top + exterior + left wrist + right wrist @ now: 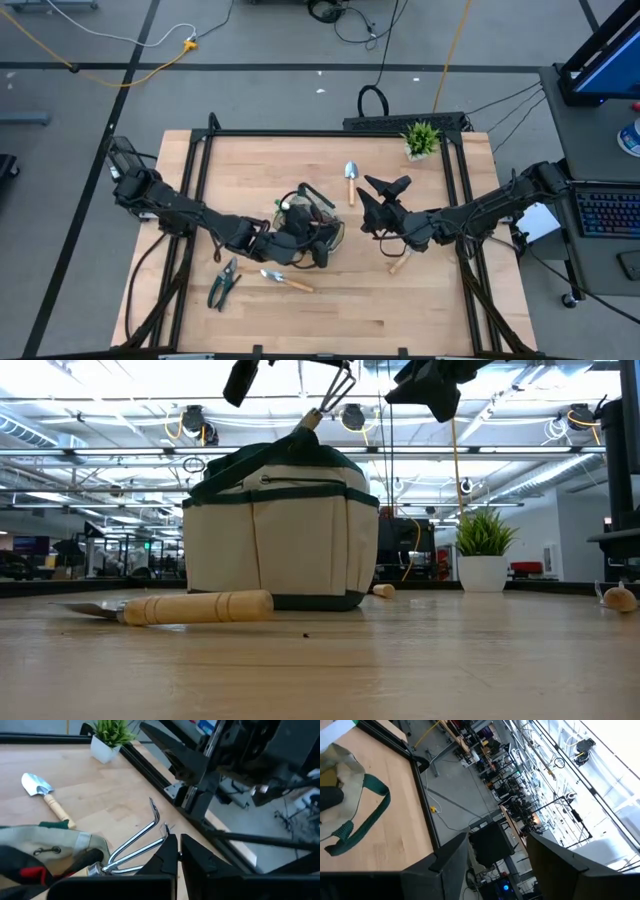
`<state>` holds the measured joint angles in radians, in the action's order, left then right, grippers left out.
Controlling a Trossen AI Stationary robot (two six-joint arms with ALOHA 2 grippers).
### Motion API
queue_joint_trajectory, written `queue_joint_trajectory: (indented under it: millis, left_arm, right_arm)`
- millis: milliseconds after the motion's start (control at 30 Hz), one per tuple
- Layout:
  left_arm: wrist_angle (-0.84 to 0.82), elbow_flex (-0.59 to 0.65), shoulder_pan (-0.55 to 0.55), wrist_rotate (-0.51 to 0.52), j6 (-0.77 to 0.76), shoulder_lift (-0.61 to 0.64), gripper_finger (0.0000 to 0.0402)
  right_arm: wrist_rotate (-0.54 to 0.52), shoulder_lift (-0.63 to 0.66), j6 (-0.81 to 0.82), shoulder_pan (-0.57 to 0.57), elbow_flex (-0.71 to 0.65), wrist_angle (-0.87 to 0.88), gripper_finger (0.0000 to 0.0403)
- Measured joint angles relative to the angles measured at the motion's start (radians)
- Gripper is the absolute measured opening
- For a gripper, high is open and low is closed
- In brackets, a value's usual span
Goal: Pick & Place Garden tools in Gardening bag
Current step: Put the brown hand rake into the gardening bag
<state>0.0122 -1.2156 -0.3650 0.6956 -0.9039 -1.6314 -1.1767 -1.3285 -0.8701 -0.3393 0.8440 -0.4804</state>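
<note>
The khaki bag with green trim [310, 228] stands at the table's middle; it also shows in the low view [280, 540]. A hand fork [140, 840] sticks out of the bag's top, tines up and tilted [335, 395]. My left gripper [178, 852] is shut over the bag, just beside the tines. My right gripper [385, 192] is open and empty, raised to the right of the bag [495, 855]. One trowel [350, 180] lies beyond the bag. Another trowel [285, 280] and green pruners [222, 285] lie in front of it. Something red and black [30, 872] shows inside the bag. My left gripper's fingertips [170, 847] stand right beside the fork's tines [157, 832]; whether they touch the fork I cannot tell. The fork's handle end is down in the bag, hidden by the cloth.
A small potted plant [422, 138] stands at the table's far right. A wooden handle [398, 262] lies on the table under my right arm. A black frame [300, 132] runs along the table's far edge and sides. Bare wood lies along the near edge.
</note>
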Motion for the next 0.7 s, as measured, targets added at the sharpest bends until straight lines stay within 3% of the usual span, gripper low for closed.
queue_joint_trajectory:
  millis: [400, 700]
  left_arm:
    - [0.072, 0.000, -0.056, 0.128, -0.084, 0.000, 0.0007]
    - [0.044, 0.048, -0.133, 0.331, -0.215, 0.000, 0.0007]
  right_arm:
    - [0.000, 0.000, -0.014, 0.000, 0.000, 0.000, 0.0196]
    - [0.000, 0.000, -0.014, 0.000, 0.000, 0.000, 0.0196]
